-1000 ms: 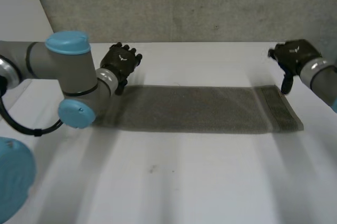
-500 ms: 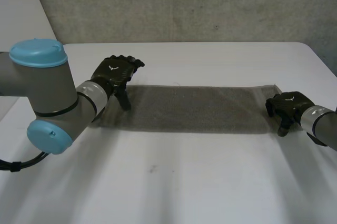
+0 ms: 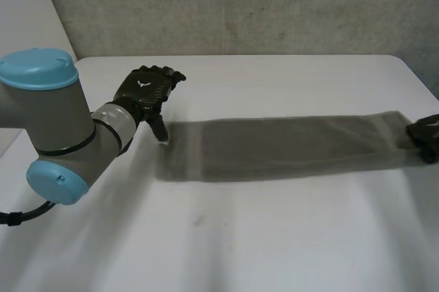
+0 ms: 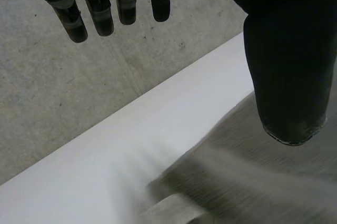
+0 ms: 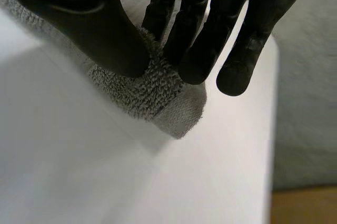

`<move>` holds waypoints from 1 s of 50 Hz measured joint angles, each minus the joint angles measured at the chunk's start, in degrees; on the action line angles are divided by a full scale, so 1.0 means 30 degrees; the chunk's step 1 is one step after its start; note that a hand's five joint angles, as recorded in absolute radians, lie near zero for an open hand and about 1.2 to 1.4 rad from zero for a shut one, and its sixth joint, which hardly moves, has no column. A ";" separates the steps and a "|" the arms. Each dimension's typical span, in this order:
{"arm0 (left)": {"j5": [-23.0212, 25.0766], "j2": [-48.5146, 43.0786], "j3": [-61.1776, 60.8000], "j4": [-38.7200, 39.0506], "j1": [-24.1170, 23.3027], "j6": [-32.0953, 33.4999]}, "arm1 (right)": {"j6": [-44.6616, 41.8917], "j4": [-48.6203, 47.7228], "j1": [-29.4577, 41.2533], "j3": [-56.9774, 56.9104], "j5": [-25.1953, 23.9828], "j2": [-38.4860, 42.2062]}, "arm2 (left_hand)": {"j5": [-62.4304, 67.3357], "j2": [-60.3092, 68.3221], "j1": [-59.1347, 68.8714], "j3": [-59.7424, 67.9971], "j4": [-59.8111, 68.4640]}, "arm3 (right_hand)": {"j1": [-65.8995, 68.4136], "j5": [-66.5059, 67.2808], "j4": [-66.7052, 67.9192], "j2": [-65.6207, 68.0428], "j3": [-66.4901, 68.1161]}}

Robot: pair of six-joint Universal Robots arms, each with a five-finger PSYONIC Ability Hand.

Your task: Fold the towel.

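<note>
The towel (image 3: 281,147) lies flat on the white worktop (image 3: 274,237) as one long grey strip. It runs from just beside my left hand across to the right side, and none of it is doubled over.

At its right end, my right hand (image 3: 425,136) is clamped on the towel. In the right wrist view the thumb (image 5: 89,24) presses down on the towel's looped pile, with the fingers (image 5: 187,40) on the other side of a small ridge of cloth pinched between them. The corner with its smooth hem pokes out just past the fingertips and lies on the worktop. The worktop's own edge is near, beyond that corner.

At the left end, my left hand (image 3: 145,90) sits above the towel's far corner. Its fingers (image 4: 100,13) are straight and spread well away from the thumb (image 4: 284,61), and they hold nothing. In the left wrist view the fingers show against the grey wall beyond the worktop, while the thumb points down over the cloth. I cannot tell whether the thumb tip touches the towel or hovers just off it.

The left arm (image 3: 62,127) reaches in over the worktop's near left side, grey with light-blue caps. A rough grey wall (image 3: 240,4) stands behind the worktop.
</note>
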 measured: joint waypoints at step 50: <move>-0.0245 0.0570 0.1953 0.0276 -0.1835 -0.1013 | 0.1154 -0.2711 1.8299 -0.0050 0.0064 -0.0188 | 0.0000 0.0000 0.0000 0.0005 0.0002 | -2.0246 -2.0940 -2.0713 -2.0444 -2.0598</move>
